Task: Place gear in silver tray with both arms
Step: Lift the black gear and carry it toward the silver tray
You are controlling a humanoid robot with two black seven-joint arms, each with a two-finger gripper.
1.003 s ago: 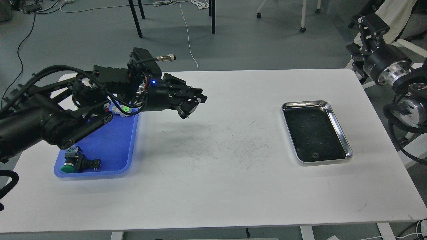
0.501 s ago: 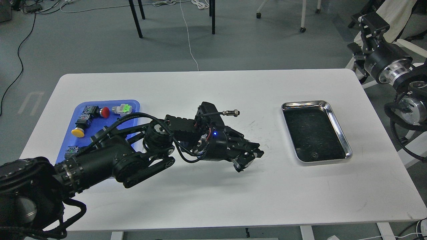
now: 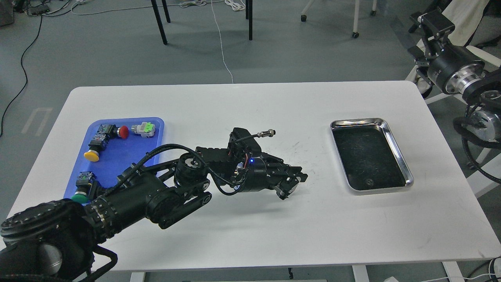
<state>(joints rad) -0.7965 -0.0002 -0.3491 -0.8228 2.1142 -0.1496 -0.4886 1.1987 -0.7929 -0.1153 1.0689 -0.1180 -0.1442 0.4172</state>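
While your left arm (image 3: 156, 196) reached in from the lower left across the white table (image 3: 242, 102), its left gripper (image 3: 291, 186) hung low over the tabletop near the middle, pointing right toward the silver tray (image 3: 407, 172). The fingers looked nearly closed w/ only a small gap at the tips; you couldn't tell whether anything sat between them, since that spot was dark. A blue light showed on the wrist, and a cable w/ a metal plug (image 3: 268, 134) stuck up behind it.

The silver tray lay on the right side of the table, well apart from the gripper, long side running away from you. Its dark scratched bottom held one small round part (image 3: 367, 182) near the front edge; too small to tell what it was.

On the left, the blue tray (image 3: 156, 129) held several push-button parts: a red one (image 3: 123, 132), a yellow one (image 3: 91, 156), a green one (image 3: 80, 195), plus a gray/green block (image 3: 144, 129).

Your right arm (image 3: 458, 74) stayed off the table at the far right; the right gripper (image 3: 424, 23) was up by the top edge, seen small and dark, with its fingers open.
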